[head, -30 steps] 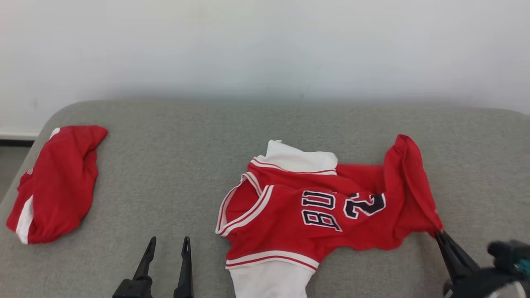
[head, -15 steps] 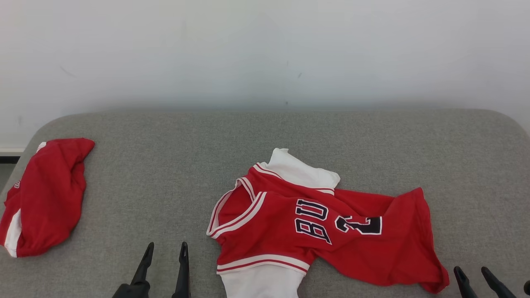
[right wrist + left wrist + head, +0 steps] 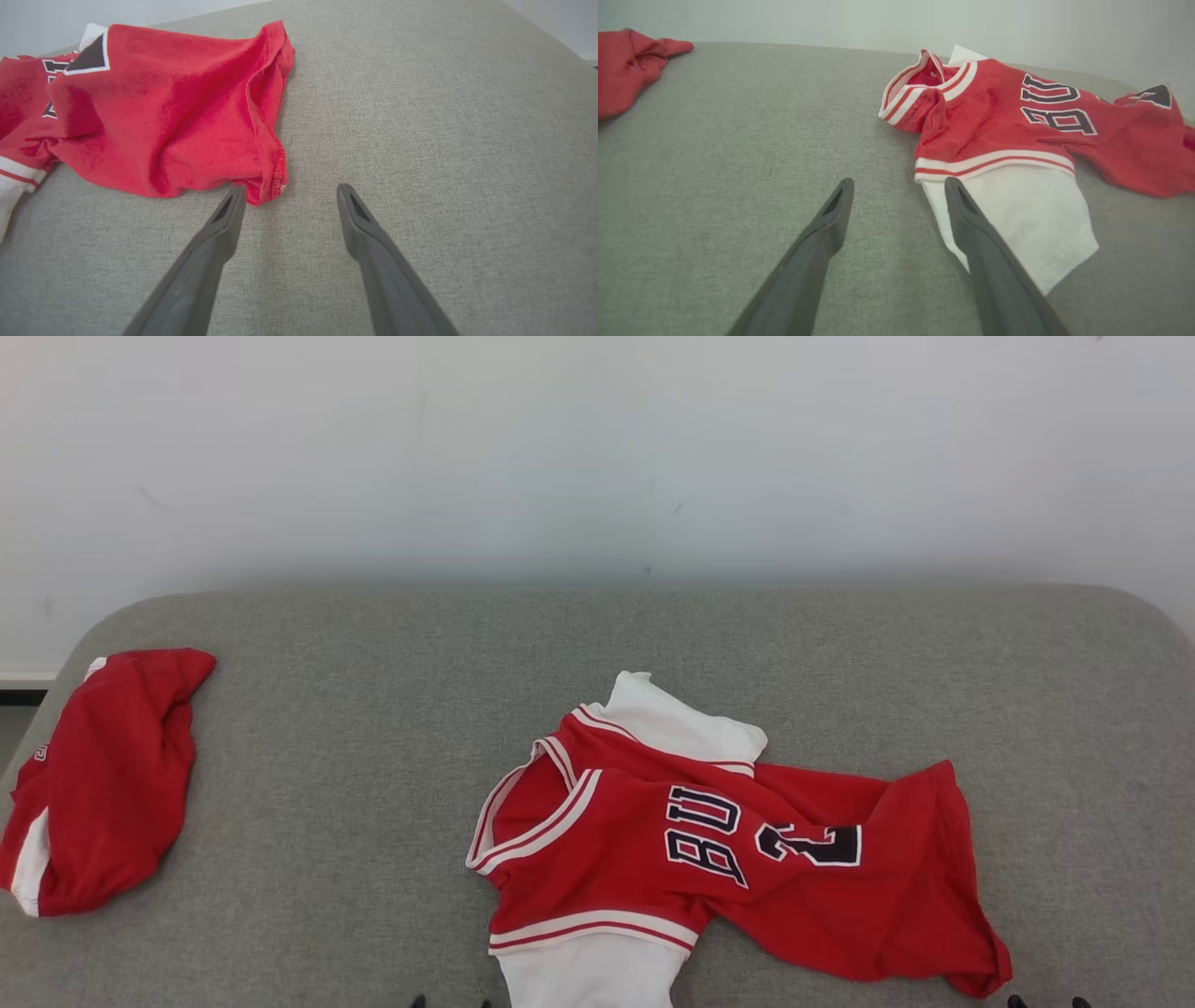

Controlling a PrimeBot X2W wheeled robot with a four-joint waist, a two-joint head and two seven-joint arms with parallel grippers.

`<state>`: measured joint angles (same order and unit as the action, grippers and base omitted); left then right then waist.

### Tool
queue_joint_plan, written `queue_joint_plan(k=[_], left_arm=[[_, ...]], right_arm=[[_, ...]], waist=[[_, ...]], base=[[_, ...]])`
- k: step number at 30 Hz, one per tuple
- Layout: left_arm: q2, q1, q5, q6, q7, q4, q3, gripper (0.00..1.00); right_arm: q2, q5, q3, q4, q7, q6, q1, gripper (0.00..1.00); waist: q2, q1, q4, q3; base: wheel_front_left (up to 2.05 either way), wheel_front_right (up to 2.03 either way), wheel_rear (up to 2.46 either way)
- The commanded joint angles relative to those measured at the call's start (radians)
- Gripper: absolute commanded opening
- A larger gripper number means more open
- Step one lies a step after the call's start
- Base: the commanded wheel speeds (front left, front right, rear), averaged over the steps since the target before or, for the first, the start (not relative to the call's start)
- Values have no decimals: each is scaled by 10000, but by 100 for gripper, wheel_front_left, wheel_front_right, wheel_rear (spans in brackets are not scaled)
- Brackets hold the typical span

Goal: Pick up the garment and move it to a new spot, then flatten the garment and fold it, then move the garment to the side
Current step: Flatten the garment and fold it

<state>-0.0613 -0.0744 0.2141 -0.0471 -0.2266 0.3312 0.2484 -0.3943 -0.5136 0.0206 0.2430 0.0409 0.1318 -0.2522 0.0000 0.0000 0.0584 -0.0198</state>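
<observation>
**ITEM 1: garment** (image 3: 728,868). Red jersey w/ white trim, white under-sleeves, dark lettering (image 3: 705,835).
- Loc: on grey cushion (image 3: 373,728), lying btwn the two sets of jaws. Nothing holds it.
- Cond: crumpled, not flat, not folded.
- Reads as set mid-cushion w/ room all round, prob. so flattening can start.

**ITEM 2: left gripper** (image 3: 897,183). Jaws spread wide, released, empty.
- White sleeve (image 3: 1017,219) runs just beside and under one finger, its edge showing just inside the gap. Touching or not: can't tell.
- Collar end lies ahead of the tips, off to that same side.
- Prob. placed near this end for a grasp on sleeve or trim.

**ITEM 3: right gripper** (image 3: 290,188). Jaws spread, empty.
- Hem corner (image 3: 267,186) sits at one fingertip, just inside the gap's edge. Rest of gap shows bare cushion. Contact: can't tell.
- Prob. lined up to pinch that corner and pull the body straight.

**ITEM 4: second red cloth** (image 3: 103,775). Well apart from both sets of jaws, beyond the left gripper's outer side. Not part of this step, by the look.

**HIDDEN / UNCLEAR:**
- Number is folded over, only part legible. Lettering partial ("BU").
- Far sleeve is mostly tucked under the body.
- Near sleeve is cut by the head view's bottom edge.
- Under-layers not visible.
- Item 4 is cut by the frame edge, type n/k.
</observation>
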Motion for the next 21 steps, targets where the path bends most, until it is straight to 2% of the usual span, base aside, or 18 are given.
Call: queue_joint_plan(k=[1, 9, 21], left_arm=[[22, -151, 174, -59, 52, 196, 85, 100], [107, -52, 574, -318, 220, 1546, 1186, 100], [140, 437, 1916, -159, -126, 2143, 2514, 100]], right_arm=[[109, 119, -50, 181, 147, -24, 203, 100], [417, 644, -463, 1168, 777, -24, 916, 100], [447, 684, -733, 2022, 1381, -24, 1612, 100]], waist=[[0, 0, -42, 40], [0, 0, -162, 186], [0, 0, -181, 416]], base=[[0, 0, 0], [0, 0, 0], [0, 0, 0]])
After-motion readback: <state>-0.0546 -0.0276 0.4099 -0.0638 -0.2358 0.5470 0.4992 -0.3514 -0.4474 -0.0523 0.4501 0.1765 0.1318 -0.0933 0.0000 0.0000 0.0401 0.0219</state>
